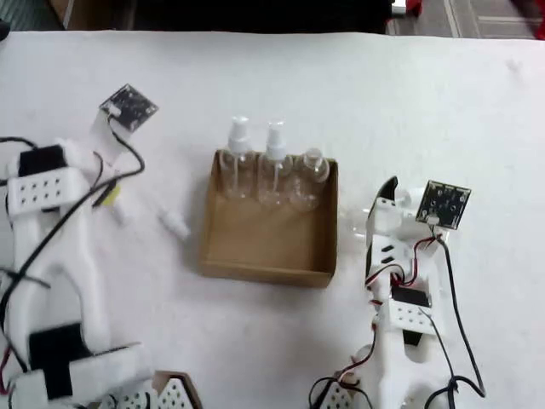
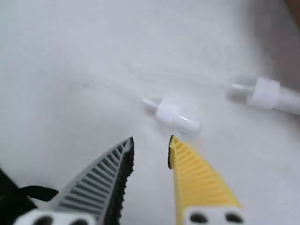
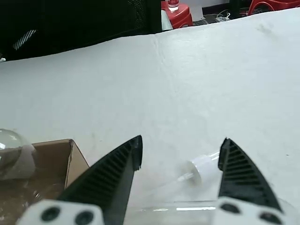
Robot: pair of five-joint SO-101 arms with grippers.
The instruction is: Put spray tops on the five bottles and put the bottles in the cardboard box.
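Holding three bottles (image 1: 274, 175), two visibly topped, the cardboard box (image 1: 255, 247) awaits more; left gripper (image 2: 151, 138), open, faces a loose spray top (image 2: 177, 117); right gripper (image 3: 182, 140), open, straddles a second top (image 3: 202, 165).

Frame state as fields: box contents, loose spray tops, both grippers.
box: cardboard box, mid-table, between the arms
in box: first capped bottle, second capped bottle, uncapped bottle, along the far wall
left gripper: open, near spray top just ahead on the table, far spray top beyond
right gripper: open, right of the box, third spray top on the table between the jaws
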